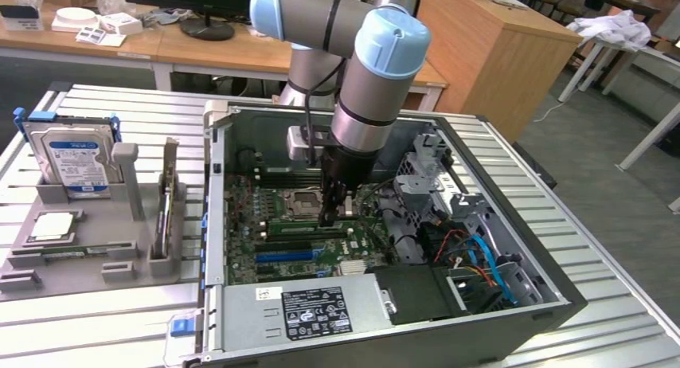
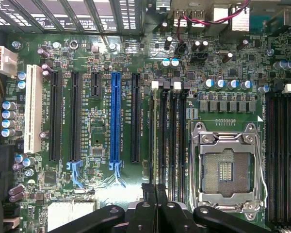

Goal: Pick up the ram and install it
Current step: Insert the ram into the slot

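Note:
The ram (image 1: 72,252) is a thin green stick held at a memory slot inside the computer case. My gripper (image 1: 338,215) holds it, inside the open case, low over the motherboard (image 1: 266,252). In the wrist view the gripper (image 2: 156,195) is shut, its black fingers pressed together with the thin ram stick between them. It hovers over the long black memory slots (image 2: 167,136), beside the empty silver processor socket (image 2: 228,167).
The grey holder at the exterior view's left, outside the case, carries a blue-labelled hard drive (image 1: 75,157), a square silver chip (image 1: 53,225) and an upright card (image 1: 165,213). Case walls (image 1: 216,201), a power supply (image 1: 308,312), a drive cage (image 1: 431,173) and loose cables (image 1: 478,260) ring the motherboard.

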Controlling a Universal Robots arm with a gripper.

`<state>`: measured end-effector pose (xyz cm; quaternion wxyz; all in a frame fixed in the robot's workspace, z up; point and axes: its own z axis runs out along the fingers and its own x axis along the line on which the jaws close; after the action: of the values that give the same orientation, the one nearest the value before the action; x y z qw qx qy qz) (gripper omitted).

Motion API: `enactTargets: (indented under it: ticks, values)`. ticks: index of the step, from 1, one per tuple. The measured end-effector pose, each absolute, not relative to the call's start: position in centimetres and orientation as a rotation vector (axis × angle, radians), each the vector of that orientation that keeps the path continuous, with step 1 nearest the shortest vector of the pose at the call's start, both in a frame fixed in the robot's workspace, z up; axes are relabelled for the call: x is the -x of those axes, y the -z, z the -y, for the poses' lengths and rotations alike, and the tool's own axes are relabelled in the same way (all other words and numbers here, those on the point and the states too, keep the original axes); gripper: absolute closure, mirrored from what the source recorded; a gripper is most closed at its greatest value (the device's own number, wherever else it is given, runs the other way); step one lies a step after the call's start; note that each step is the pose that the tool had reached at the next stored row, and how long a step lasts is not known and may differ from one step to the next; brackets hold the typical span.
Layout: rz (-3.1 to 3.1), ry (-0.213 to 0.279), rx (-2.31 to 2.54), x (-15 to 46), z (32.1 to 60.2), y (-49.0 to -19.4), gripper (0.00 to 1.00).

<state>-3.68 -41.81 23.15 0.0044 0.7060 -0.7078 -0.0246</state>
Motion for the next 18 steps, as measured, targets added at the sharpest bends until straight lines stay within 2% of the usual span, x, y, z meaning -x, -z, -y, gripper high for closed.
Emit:
enactTargets:
  ticks: [18]
  values:
    - [2.216, 0.077, -2.213, 3.58, 41.81, -23.07, 0.89]
